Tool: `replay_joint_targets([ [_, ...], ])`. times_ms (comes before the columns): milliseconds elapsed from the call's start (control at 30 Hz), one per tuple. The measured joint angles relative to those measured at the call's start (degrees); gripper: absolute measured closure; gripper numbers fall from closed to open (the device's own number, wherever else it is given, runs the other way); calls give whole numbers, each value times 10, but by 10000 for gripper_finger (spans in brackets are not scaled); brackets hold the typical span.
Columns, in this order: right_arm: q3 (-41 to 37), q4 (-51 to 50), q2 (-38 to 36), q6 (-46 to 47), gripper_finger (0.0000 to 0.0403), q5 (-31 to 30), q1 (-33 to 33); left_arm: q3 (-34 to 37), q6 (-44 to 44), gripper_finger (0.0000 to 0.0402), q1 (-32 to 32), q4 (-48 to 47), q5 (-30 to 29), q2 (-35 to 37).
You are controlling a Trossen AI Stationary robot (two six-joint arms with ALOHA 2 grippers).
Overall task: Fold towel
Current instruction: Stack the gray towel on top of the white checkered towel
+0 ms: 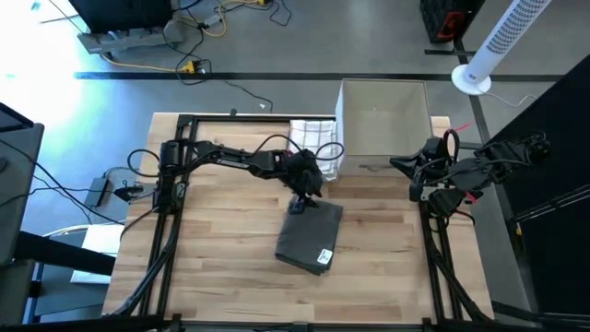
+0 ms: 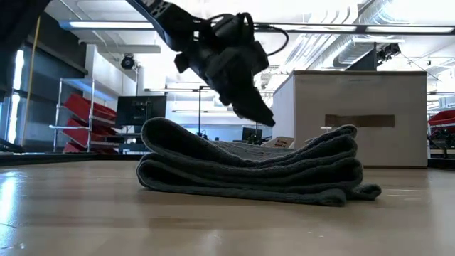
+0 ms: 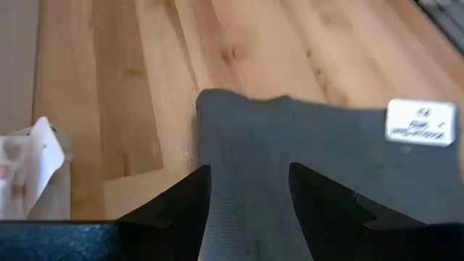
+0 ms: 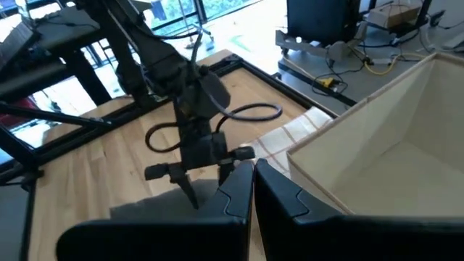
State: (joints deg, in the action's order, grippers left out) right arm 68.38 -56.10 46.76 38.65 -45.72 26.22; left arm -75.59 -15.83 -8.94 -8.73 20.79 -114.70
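The dark grey towel (image 1: 311, 236) lies folded in several layers on the wooden table, with a white label (image 1: 324, 257) near its near end. In the low view the towel (image 2: 249, 167) is a flat stack with rounded folds at both sides. My left gripper (image 1: 300, 205) hangs open just above the towel's far edge. Its fingers (image 3: 196, 203) slant down on either side of the cloth (image 3: 290, 159), with clear space under the tips (image 2: 269, 119). My right gripper (image 1: 398, 166) waits shut at the table's right, beside the box, and touches nothing.
A cardboard box (image 1: 383, 124) stands at the back right of the table. A white checked cloth (image 1: 315, 138) lies beside it, behind the left arm. Bare wood stretches left of and nearer than the towel. Black frame rails (image 1: 171, 231) run along both sides.
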Motion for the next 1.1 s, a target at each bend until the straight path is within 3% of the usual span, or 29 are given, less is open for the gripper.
replay_joint_targets([
  [133, 0, -2, 0, 0, 403, -12, 0, 0, -2, 222, 5, 0, -66, -12],
  [300, 0, -3, 0, 0, 403, -12, 0, 0, 17, 216, 8, 1, -63, -18],
  [633, 0, -5, 0, -1, 403, -21, 0, 0, 28, 163, 9, -12, -61, -19],
  [900, 0, -15, 0, -1, 403, -21, 0, 14, 7, 160, 17, -18, -57, -27],
  [1100, 0, -18, 0, 0, 403, -22, 0, 15, 19, 160, 18, -35, -19, -56],
])
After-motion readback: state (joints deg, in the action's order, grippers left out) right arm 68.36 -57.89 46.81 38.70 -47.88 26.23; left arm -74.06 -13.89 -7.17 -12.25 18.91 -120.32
